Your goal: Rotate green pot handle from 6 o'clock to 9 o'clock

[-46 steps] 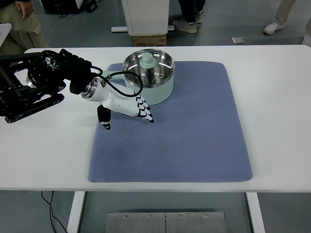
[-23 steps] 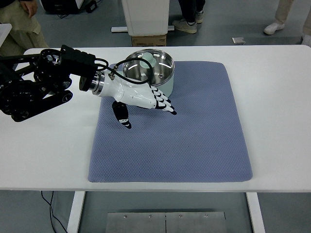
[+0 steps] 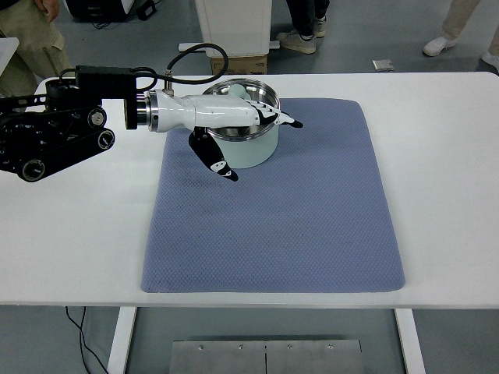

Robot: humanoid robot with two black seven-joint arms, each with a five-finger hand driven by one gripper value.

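Overall, one white table point(image 3: 444, 195), seen from steeply above, carrying the mat and the pot.

Item: blue-grey quilted mat point(image 3: 296, 218), rectangular, lying flat on the table and covering most of its middle; its far left corner lies just left of the pot.

Item: left arm point(image 3: 54, 136), black jointed links with a looped black cable, entering from the picture's left edge and ending in a silver wrist collar and white forearm shell that reaches to the right across the pot.

Item: green pot point(image 3: 245, 140), pale green outside and polished steel inside, upright at the far left part of the mat. A pale green rounded piece shows inside near the far rim (a knob or lid part, too covered to tell which). The handle cannot be made out; the arm lies across that side of the pot.

Item: left hand point(image 3: 249, 125), white with black-tipped fingers, stretched over the pot's near rim. The long fingers point(image 3: 284, 121) lie extended and close together, pointing right past the pot's right edge; the thumb point(image 3: 214, 160) hangs apart, down over the mat in front of the pot's wall. Nothing is gripped; whether the palm touches the rim cannot be told.

Item: people's legs and shoes point(image 3: 300, 35) on the grey floor beyond the far table edge.
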